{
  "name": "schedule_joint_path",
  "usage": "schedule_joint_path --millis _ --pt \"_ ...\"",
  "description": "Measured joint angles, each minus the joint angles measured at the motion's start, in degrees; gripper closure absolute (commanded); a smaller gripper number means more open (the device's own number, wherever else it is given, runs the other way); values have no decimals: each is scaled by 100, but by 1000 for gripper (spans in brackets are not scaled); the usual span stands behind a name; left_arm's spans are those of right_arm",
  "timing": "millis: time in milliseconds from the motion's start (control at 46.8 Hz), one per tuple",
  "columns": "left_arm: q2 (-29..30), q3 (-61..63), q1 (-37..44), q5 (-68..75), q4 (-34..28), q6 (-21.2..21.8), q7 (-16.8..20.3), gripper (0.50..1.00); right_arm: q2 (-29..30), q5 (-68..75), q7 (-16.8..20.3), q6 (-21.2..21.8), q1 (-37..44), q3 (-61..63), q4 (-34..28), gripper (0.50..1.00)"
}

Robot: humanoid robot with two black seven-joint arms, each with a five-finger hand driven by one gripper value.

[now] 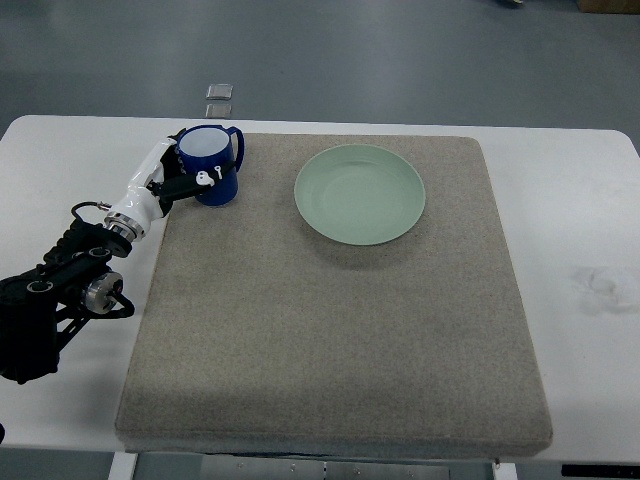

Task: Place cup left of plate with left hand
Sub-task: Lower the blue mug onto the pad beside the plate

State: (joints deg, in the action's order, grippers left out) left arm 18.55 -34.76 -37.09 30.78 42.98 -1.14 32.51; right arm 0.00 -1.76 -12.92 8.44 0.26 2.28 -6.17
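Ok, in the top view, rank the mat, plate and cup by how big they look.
1. Mat, by far the largest.
2. Plate.
3. Cup, gripped by the left hand, clearly the smallest.

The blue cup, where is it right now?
The blue cup stands at the mat's far-left corner, left of the green plate, with the left hand wrapped around it.

One steep overhead view from the robot's side, covering the table (560, 200).
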Motion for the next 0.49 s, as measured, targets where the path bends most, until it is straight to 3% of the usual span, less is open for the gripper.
schedule_joint_path --millis 85,171,363,427,491 --pt "0 -3 0 0 0 0 0 724 0 0 0 0 0 0 1 568" --pt "0 -3 9 1 0 0 1 664 0 0 0 0 0 0 1 568" --pt "-17 -5 44 -29 7 0 1 607 0 0 0 0 0 0 -2 568" --pt "-18 -5 44 -41 7 0 1 566 0 0 0 0 0 0 -3 568" --pt "-18 -5 47 -61 12 0 1 566 0 0 0 0 0 0 -4 568"
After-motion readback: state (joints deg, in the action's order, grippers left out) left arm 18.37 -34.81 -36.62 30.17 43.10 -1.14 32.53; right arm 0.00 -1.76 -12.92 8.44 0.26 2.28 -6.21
